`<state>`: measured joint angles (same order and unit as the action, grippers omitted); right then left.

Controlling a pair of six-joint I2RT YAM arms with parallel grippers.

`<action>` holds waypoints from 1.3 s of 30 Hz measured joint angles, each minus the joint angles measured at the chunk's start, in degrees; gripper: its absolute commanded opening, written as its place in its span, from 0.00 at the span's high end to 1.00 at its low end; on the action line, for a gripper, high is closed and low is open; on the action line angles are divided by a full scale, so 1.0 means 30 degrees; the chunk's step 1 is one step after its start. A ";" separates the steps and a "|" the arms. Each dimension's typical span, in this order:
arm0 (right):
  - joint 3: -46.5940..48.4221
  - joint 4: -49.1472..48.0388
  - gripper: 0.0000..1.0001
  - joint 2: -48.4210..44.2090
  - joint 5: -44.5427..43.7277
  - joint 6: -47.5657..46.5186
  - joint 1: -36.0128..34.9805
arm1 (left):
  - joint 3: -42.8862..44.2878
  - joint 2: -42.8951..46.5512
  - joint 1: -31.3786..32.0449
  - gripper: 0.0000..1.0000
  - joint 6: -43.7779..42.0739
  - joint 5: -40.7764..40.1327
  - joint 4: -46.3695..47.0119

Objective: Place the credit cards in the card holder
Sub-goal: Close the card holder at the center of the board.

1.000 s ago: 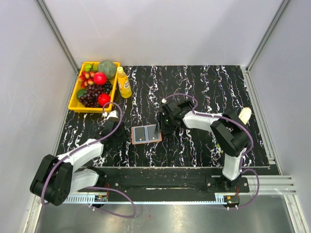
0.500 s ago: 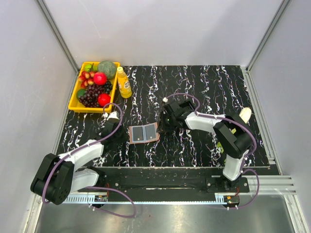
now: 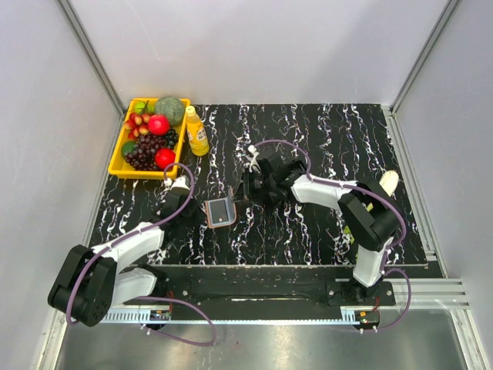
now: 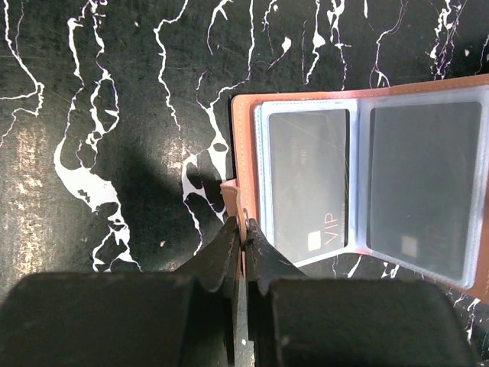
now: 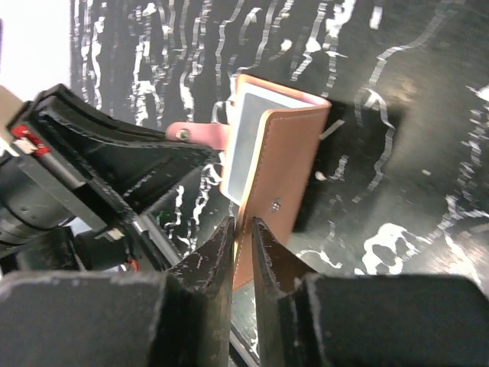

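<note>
The tan-brown card holder (image 3: 221, 212) lies on the black marbled table, half folded. In the left wrist view its brown edge (image 4: 244, 145) frames two clear sleeves, each with a dark credit card: one marked VIP (image 4: 309, 183) and one to its right (image 4: 424, 191). My left gripper (image 3: 202, 210) is shut on the holder's left edge by the snap tab (image 4: 243, 229). My right gripper (image 3: 240, 194) is shut on the edge of the raised right flap (image 5: 243, 229). The flap's brown outer side (image 5: 294, 168) and the snap tab (image 5: 195, 135) show in the right wrist view.
A yellow tray (image 3: 115, 160) of fruit stands at the back left, with a yellow bottle (image 3: 196, 131) beside it. A pale object (image 3: 387, 183) lies near the right edge of the table.
The holder lay flat and open. My right gripper has lifted its right flap and swung it leftward, so the holder is now half folded. My left gripper has stayed on the left edge.
</note>
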<state>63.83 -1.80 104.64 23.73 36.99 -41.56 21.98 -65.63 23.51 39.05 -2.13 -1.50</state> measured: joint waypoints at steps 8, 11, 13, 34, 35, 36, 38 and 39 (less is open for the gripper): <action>0.1676 -0.0634 0.74 0.1872 0.1209 0.0321 -0.0962 | -0.0007 0.0284 0.0000 1.00 0.0007 0.0087 -0.0015; 0.1887 -0.0634 0.73 0.2251 0.1406 0.0364 -0.1100 | -0.0007 0.0729 0.0000 1.00 0.0007 0.0022 -0.0036; 0.2106 -0.0612 0.71 0.2477 0.1464 0.0364 -0.1115 | -0.0007 0.0984 0.0000 1.00 0.0015 -0.0051 -0.0036; 0.3483 -0.1035 0.63 0.3949 0.2390 0.0976 -0.1290 | -0.0007 0.1209 0.0000 0.94 0.0015 -0.0583 -0.0619; 0.3490 -0.1013 0.63 0.3767 0.2375 0.0896 -0.1290 | -0.0007 0.1209 0.0000 0.94 0.0015 -0.0597 -0.0634; 0.3512 -0.0954 0.63 0.3555 0.2346 0.0801 -0.1282 | -0.0007 0.1209 0.0000 0.94 0.0015 -0.0612 -0.0634; 0.3541 -0.0954 0.72 0.3089 0.2222 0.0670 -0.1246 | -0.0007 0.1209 0.0000 0.94 0.0015 -0.0656 -0.0634; 0.3541 -0.0925 0.74 0.2871 0.2055 0.0546 -0.1217 | -0.0007 0.1209 0.0000 0.94 0.0015 -0.0670 -0.0641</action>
<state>74.46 -4.58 113.25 29.89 38.63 -45.21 21.96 -62.00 23.51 39.09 -4.14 -3.42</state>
